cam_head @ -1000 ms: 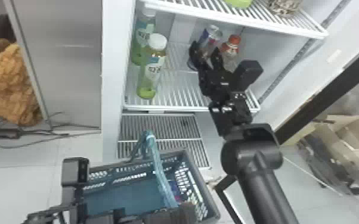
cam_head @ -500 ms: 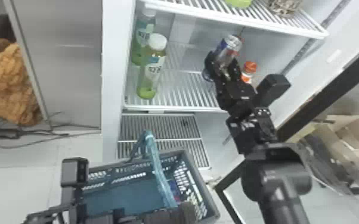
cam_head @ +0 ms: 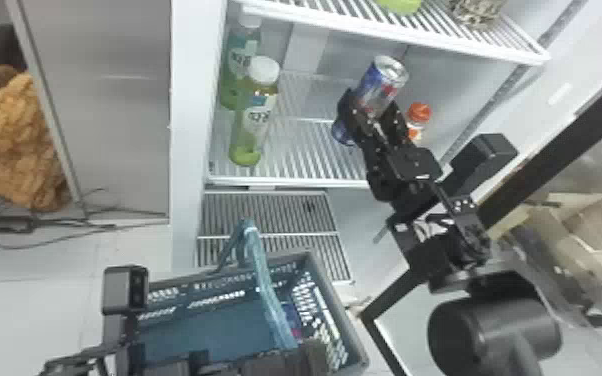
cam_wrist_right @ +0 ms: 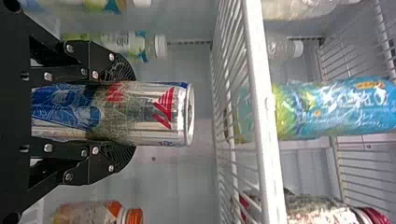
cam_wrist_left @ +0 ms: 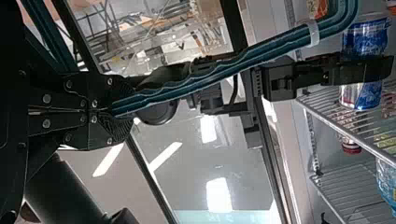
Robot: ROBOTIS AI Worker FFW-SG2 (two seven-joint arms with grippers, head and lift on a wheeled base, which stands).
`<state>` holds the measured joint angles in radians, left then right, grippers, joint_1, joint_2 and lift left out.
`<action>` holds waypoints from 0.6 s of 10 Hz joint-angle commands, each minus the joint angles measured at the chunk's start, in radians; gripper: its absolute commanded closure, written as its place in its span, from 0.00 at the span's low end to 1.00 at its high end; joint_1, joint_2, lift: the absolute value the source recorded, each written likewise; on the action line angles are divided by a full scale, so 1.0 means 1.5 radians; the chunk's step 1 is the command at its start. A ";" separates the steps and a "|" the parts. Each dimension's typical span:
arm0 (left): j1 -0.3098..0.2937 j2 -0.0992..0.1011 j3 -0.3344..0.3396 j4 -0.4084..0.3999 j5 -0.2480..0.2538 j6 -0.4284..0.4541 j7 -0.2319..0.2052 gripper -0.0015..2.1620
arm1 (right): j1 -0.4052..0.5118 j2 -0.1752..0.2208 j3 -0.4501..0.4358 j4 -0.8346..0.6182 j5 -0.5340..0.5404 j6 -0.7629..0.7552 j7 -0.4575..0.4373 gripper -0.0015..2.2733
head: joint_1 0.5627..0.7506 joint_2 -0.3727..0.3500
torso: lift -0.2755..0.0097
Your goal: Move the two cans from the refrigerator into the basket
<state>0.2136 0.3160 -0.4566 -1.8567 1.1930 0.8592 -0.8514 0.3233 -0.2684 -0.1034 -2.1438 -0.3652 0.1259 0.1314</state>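
Observation:
My right gripper (cam_head: 372, 111) is shut around the middle of a silver, blue and red can (cam_head: 382, 75) inside the refrigerator (cam_head: 190, 100). The right wrist view shows this can (cam_wrist_right: 154, 114) lengthwise between the fingers of my right gripper (cam_wrist_right: 130, 113). At the head view's bottom, my left gripper (cam_head: 310, 352) is at the teal handle (cam_head: 265, 280) of the basket (cam_head: 315, 260). In the left wrist view, my left gripper (cam_wrist_left: 114, 112) is shut on that handle (cam_wrist_left: 224, 70). A partly hidden blue and red item (cam_head: 292, 317) lies in the basket.
Green bottles (cam_head: 255, 120) stand at the shelf's left. An orange-capped bottle (cam_head: 417, 120) is just right of the held can. Above runs the upper shelf's front edge (cam_head: 415, 37). The open door's dark frame (cam_head: 560, 145) slants along the right, near my right arm.
My right gripper has moved right and a little toward the viewer, with the can moving along in it toward the orange-capped bottle. The left arm and basket have kept still.

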 commanded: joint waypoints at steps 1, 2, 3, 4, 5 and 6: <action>0.002 0.000 0.001 0.000 0.000 0.000 0.000 0.54 | 0.043 -0.001 -0.010 -0.059 -0.024 0.040 0.002 0.41 | 0.70 0.03 | 0.00; 0.002 0.000 0.003 0.000 0.000 -0.002 0.000 0.54 | 0.072 -0.001 -0.015 -0.100 -0.041 0.070 0.004 0.41 | 0.70 0.03 | 0.00; 0.003 0.000 0.003 0.000 0.000 -0.002 0.000 0.54 | 0.099 -0.001 -0.017 -0.139 -0.054 0.091 0.007 0.41 | 0.70 0.03 | 0.00; 0.003 0.000 0.003 0.000 0.000 -0.002 -0.001 0.54 | 0.123 0.004 -0.024 -0.172 -0.066 0.107 0.011 0.41 | 0.70 0.03 | 0.00; 0.003 0.000 0.003 0.000 0.000 -0.002 -0.001 0.54 | 0.146 0.011 -0.037 -0.203 -0.073 0.137 0.015 0.41 | 0.70 0.03 | 0.00; 0.003 0.000 0.004 0.000 0.000 -0.002 -0.001 0.54 | 0.167 0.016 -0.051 -0.221 -0.080 0.166 0.019 0.41 | 0.70 0.03 | 0.00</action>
<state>0.2183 0.3160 -0.4516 -1.8567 1.1925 0.8565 -0.8530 0.5531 -0.2497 -0.1658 -2.4542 -0.4775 0.3464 0.1587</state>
